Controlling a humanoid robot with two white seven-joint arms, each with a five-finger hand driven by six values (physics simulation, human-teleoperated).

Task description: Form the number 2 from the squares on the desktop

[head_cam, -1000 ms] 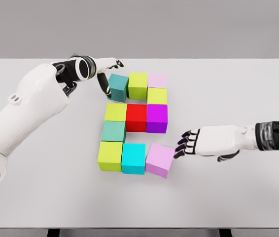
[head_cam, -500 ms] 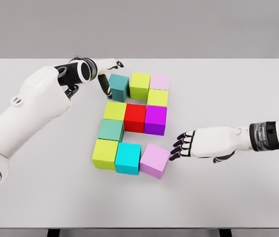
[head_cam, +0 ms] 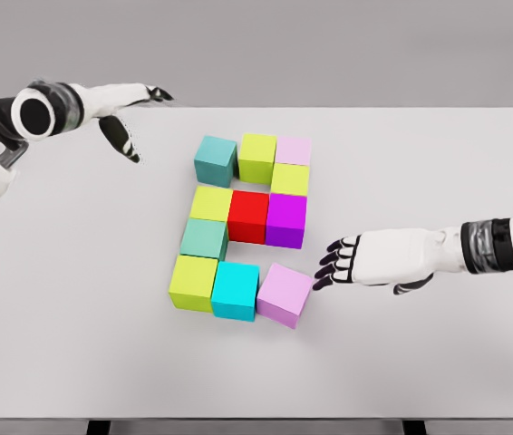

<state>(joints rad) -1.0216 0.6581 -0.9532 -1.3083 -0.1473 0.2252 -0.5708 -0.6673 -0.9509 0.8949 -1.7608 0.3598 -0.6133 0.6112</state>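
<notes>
- Right hand (head_cam: 365, 261): fingers spread and relaxed, gripping nothing, dark fingertips (head_cam: 323, 274) just touching the right face of the pale lilac cube (head_cam: 285, 294).
- Lilac cube: sat skewed at the bottom-right end of the figure, one corner against the cyan cube (head_cam: 235, 290).
- Risk, judged: pushed off-centre, likely rotated further instead of squaring up, or shunted the cyan cube and yellow-green cube (head_cam: 193, 282) leftwards.
- Left hand (head_cam: 128, 118): open, empty, raised well left of the teal cube (head_cam: 215, 160).
- White tabletop (head_cam: 438, 163): smooth, probably little friction to stop sliding.
</notes>
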